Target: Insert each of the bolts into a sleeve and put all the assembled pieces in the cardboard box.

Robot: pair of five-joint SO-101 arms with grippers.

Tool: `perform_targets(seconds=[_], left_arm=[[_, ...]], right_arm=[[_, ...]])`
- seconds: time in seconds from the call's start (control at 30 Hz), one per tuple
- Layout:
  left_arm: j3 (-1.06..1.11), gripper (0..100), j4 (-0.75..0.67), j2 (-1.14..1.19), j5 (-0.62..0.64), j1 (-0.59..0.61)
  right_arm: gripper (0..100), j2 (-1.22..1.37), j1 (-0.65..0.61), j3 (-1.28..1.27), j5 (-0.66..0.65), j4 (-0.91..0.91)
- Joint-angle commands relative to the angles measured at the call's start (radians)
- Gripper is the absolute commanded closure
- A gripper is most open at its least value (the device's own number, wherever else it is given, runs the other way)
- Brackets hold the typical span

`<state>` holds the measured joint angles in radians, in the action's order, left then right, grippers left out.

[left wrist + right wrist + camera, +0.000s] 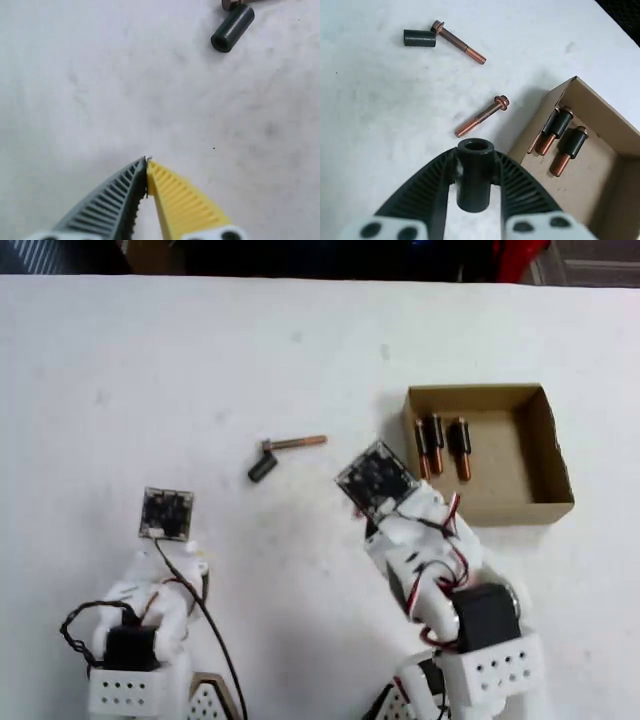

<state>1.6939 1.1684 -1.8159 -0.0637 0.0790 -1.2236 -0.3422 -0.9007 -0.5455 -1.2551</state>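
The right pincer (476, 155) is shut around a black sleeve (475, 182). The sleeve stands up straight between the two black fingers, with its open hole on top. It is held just above the white counter (150, 360).

Right in front of that sleeve, a copper bolt (481, 116) lies flat on the counter, near the corner of the cardboard box (605, 120). The box is open on top. Inside it lie three done pieces (437, 443), each a bolt pushed through a black sleeve. They lie side by side against one wall.

Farther out on the counter lies another bolt (295, 443). A second black sleeve (262, 467) lies on its side right beside that bolt's head.

The left pincer (146, 162) is squeezed tight, and its gray and yellow tips touch. It has nothing in it. It hangs low over bare counter, and the lying sleeve is well ahead of it.
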Motion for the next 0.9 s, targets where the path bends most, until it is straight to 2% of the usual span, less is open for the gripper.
perform_targets(seconds=[0.0, 0.1, 0.5, 0.87], left_arm=[[0.0, 98, -0.029, -0.008, -0.143, 0.007], [0.0, 98, -0.021, -0.008, -0.201, 0.007], [0.0, 98, 0.009, -0.008, -0.199, 0.005], [-0.009, 98, 0.002, -0.008, -0.207, 0.007]], right_arm=[[98.1, -0.105, 0.015, -0.071, 0.009, 0.002], [98.1, -0.209, 0.015, -0.138, 0.011, 0.002], [98.1, -0.584, 0.015, -0.396, 0.015, 0.045], [98.1, -0.575, 0.016, -0.535, 0.215, 0.265]])
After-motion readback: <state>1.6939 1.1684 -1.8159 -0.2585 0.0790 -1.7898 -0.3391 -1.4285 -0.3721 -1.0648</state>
